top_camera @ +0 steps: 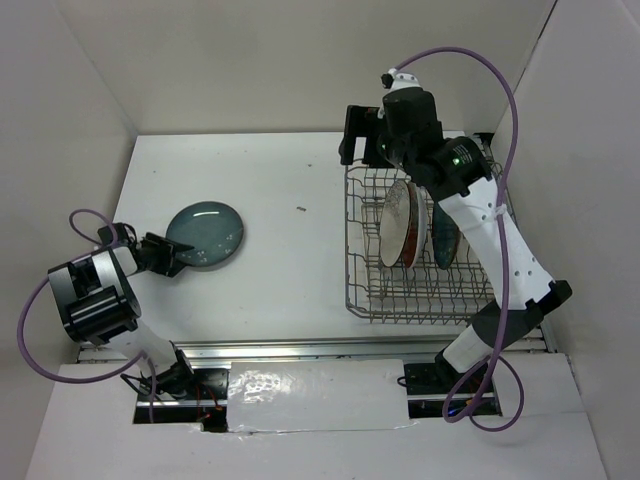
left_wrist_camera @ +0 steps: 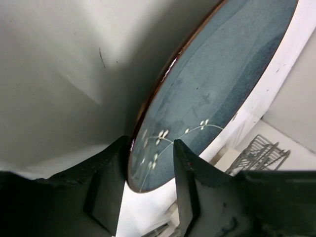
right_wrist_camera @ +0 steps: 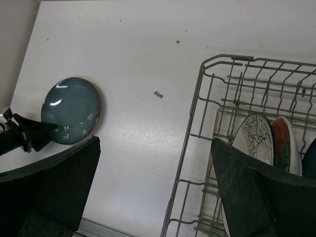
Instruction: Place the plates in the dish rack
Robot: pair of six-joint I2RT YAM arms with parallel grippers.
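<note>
Plates counted: four in all, three in the rack and one outside it.
Plates in the rack: a grey-white plate with a branch drawing (right_wrist_camera: 254, 140), a red plate (right_wrist_camera: 285, 143) and a teal-blue plate (top_camera: 445, 240) are stood on edge side by side between the tines.
Fourth plate: a teal-blue plate with small white blossoms (top_camera: 206, 234) is seen at the left side of the white table (top_camera: 290, 180), well apart from the rack.
Dish rack: one grey wire rack (top_camera: 352, 300) is set on the right half of the table.
Left gripper (left_wrist_camera: 150, 168): its two fingers are closing on the rim of the blossom plate, one on each face.
Right gripper (right_wrist_camera: 155, 143): it is held above the rack's far left corner, fingers spread wide, nothing between them.
Other: several small dark specks are seen on the table.
</note>
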